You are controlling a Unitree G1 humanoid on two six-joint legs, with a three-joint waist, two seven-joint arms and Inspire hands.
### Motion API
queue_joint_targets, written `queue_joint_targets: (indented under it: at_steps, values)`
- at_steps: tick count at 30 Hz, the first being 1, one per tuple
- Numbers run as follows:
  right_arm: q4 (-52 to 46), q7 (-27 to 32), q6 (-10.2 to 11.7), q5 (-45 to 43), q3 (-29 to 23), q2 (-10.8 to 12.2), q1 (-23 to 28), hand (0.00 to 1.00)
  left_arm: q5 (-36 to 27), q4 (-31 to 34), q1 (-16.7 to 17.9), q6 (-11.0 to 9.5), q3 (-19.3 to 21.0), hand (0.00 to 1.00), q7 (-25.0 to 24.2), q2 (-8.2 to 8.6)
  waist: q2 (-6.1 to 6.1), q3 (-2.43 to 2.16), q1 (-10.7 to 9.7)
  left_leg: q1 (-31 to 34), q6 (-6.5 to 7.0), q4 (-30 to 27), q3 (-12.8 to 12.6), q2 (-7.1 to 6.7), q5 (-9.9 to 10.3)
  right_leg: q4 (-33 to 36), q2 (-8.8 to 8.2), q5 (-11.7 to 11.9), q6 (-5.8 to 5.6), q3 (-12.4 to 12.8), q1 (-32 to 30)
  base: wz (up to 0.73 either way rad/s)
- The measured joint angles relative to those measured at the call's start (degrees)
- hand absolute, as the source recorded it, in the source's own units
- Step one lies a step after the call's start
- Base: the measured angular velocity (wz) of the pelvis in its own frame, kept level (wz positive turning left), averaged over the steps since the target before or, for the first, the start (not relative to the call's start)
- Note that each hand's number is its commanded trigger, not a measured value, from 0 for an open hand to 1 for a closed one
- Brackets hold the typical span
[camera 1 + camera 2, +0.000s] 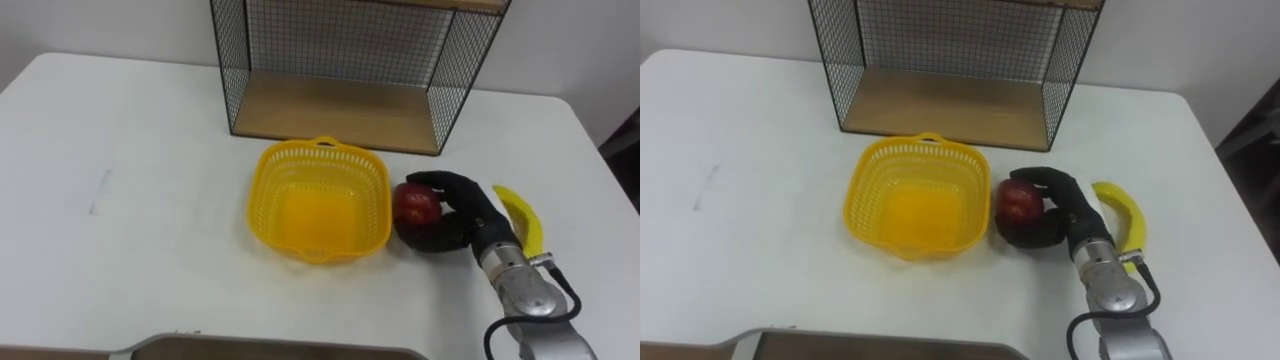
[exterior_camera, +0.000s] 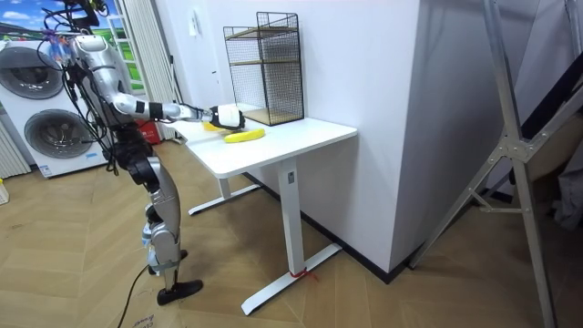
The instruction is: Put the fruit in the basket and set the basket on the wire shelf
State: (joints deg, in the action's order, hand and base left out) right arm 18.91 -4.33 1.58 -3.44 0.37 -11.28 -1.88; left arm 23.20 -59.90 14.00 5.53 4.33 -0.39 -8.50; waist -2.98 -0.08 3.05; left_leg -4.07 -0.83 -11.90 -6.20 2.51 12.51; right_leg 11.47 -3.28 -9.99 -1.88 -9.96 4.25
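Right hand at center right of the frame, fingers curled round the apple, which sits on the table just right of the basket. Basket at frame center, nothing in it. Banana lies just right of the hand. Shelf at top center, behind the basket. Room view: robot stands at the table's left end.

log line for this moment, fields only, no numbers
right hand: curled round apple, beside basket | basket: empty, in front of wire shelf | banana: lying right of hand
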Motion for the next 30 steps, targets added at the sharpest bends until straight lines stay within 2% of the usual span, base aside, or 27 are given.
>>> queue_joint_targets:
  at_steps: [3, 7, 10, 12, 15, 20, 26, 30]
  values:
    - [-1.8, 0.9, 0.0, 1.3, -0.2, -0.1, 0.0, 1.0, 0.0, -0.4, 0.2, -1.1, 0.1, 0.0, 0.0, 0.04, 0.59, 0.29, -0.1, -0.7, 0.01, 0.2, -0.2, -0.02, 0.0, 0.1, 0.0, 0.0, -0.01, 0.3, 0.4, -0.04]
    - [-9.8, 2.4, 0.0, 1.1, -2.6, -0.6, 0.0, 1.0, 0.1, -0.3, 0.2, -1.4, 0.7, 0.0, -0.4, 0.29, 0.91, 0.1, -0.1, -0.6, 0.0, 0.4, -0.9, -0.01, 0.0, 0.1, 0.01, 0.0, -0.01, 0.6, -0.1, -0.05]
    - [-18.0, 4.5, 0.2, 1.5, -4.4, -1.7, 0.0, 1.0, 0.0, -0.4, 0.7, -1.4, 0.8, 0.0, -0.5, 0.33, 0.65, -0.08, 0.0, -0.7, 0.0, 0.6, -1.5, -0.01, 0.0, 0.1, 0.04, 0.0, -0.02, 1.2, -0.1, -0.08]
    - [-21.3, 4.9, 0.2, 2.0, -4.8, -2.0, 0.0, 1.0, 0.0, -0.5, 0.8, -1.4, 1.2, 0.0, -0.2, 0.31, 0.32, 0.05, -0.2, -0.5, 0.01, 0.6, -1.5, -0.01, 0.0, 0.1, 0.04, 0.0, -0.02, 1.3, -0.3, -0.02]
    - [-26.5, 4.4, 0.2, 2.5, -5.7, -2.1, 0.0, 1.0, -0.1, -1.0, 0.9, -2.1, 1.3, 0.0, -0.2, 0.29, 0.1, 0.03, -1.2, -0.5, 0.01, 0.7, -1.5, 0.0, 0.0, 0.1, 0.05, 0.0, -0.02, 1.1, -0.4, 0.0]
    - [-32.0, 2.7, 0.2, 3.0, -6.1, -2.1, 0.0, 1.0, 0.0, -2.1, 0.5, -2.3, 1.2, 0.0, -0.2, 0.27, 0.07, 0.04, -1.2, -0.5, 0.0, 1.1, -1.7, 0.03, 0.0, 0.1, 0.12, 0.0, -0.01, 1.3, -0.5, -0.01]
    - [-33.4, -0.6, 0.1, -0.2, -1.6, -2.1, 0.0, 1.0, 0.0, -2.9, -0.9, -2.2, -0.1, 0.0, -0.2, 0.01, -0.18, -0.07, -1.0, -0.6, 0.0, 1.1, -1.6, 0.04, 0.0, 0.1, 0.14, 0.0, -0.01, 1.3, -0.5, 0.0]
    - [-33.5, -3.6, -0.7, -6.8, 2.9, -2.6, 0.0, 1.0, -0.3, -4.3, -2.6, -2.0, -1.2, 0.0, -0.2, -0.71, -0.77, -0.16, 0.5, -0.6, 0.0, 1.2, -2.0, 0.08, 0.0, 0.1, 0.2, 0.0, -0.01, 1.8, -0.8, -0.04]
